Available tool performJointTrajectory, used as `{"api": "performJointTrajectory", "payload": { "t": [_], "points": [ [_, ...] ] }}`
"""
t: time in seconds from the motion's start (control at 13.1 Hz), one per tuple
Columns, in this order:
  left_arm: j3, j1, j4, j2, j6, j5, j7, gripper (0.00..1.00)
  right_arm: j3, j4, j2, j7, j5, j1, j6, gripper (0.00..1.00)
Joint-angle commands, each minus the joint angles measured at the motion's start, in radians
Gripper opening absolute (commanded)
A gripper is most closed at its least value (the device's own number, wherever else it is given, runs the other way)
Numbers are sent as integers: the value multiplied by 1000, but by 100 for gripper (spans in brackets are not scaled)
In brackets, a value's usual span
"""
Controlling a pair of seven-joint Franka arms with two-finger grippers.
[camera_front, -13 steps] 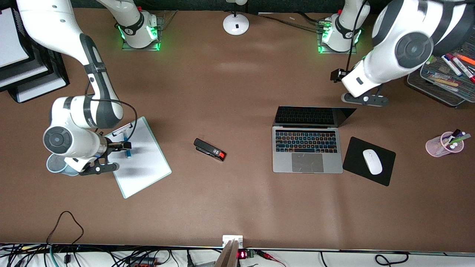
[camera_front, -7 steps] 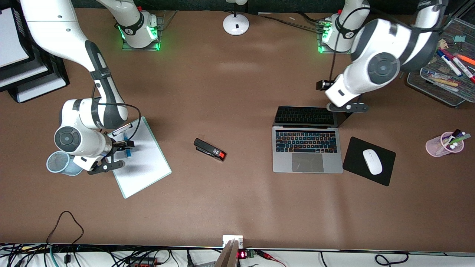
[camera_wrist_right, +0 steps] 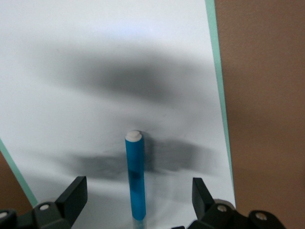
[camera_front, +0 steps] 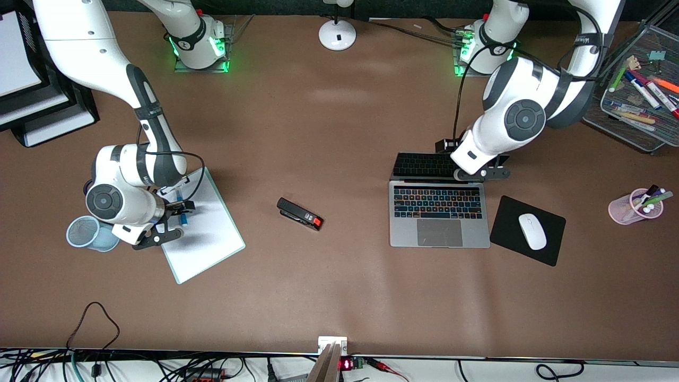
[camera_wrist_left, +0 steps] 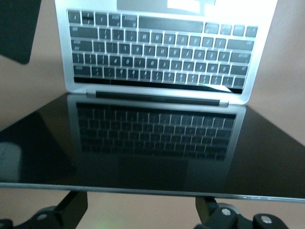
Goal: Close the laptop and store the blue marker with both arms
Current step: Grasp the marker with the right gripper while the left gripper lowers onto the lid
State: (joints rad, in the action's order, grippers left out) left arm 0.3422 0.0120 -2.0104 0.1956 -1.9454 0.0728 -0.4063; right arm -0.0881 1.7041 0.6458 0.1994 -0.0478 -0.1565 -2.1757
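Trays, black w/ white sheets, sit at the right arm's end of the table, close to the bases. Nearer the front camera stands a pale blue mesh cup, just beside a clipboard w/ a teal border and white sheet.

The blue marker lies flat on that sheet, close to the clip, white end pointing away from the wrist cam. The right gripper is low over it, jaws released and spread wide, one finger each side of the marker w/ gaps showing on both sides in the right wrist view. It has no grip on the marker.

Mid-table: a black stapler w/ a red end, well apart from both clipboard and laptop. A white lamp base stands between the two arm bases.

The laptop is open, keyboard lit, dark screen raised and reflecting the keys. The left gripper is over the lid's top edge, near the middle. Its jaws are released, fingers apart and empty. Contact w/ the lid: can't tell.

Just beside the laptop, toward the left arm's end, a black mousepad carries a white mouse. Further along is a pink cup of pens, and closer to the bases a mesh tray of coloured markers.
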Motion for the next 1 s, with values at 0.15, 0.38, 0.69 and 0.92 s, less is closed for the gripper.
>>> {"api": "performJointTrajectory", "payload": {
  "t": [0.15, 0.38, 0.69, 0.92],
  "points": [
    [-3, -13, 128, 129, -45, -2, -11, 100, 4, 3, 26, 61, 5, 6, -46, 76],
    [-5, -13, 128, 180, -139, -2, -11, 100, 4, 2, 29, 66, 14, 15, -46, 60],
    [-15, -12, 130, 248, -257, -2, -11, 100, 4, -1, 37, 66, 26, 15, -61, 59],
    [-22, -12, 130, 309, -346, -2, -9, 100, 4, -26, 51, 66, 58, 14, -65, 59]
  ]
}}
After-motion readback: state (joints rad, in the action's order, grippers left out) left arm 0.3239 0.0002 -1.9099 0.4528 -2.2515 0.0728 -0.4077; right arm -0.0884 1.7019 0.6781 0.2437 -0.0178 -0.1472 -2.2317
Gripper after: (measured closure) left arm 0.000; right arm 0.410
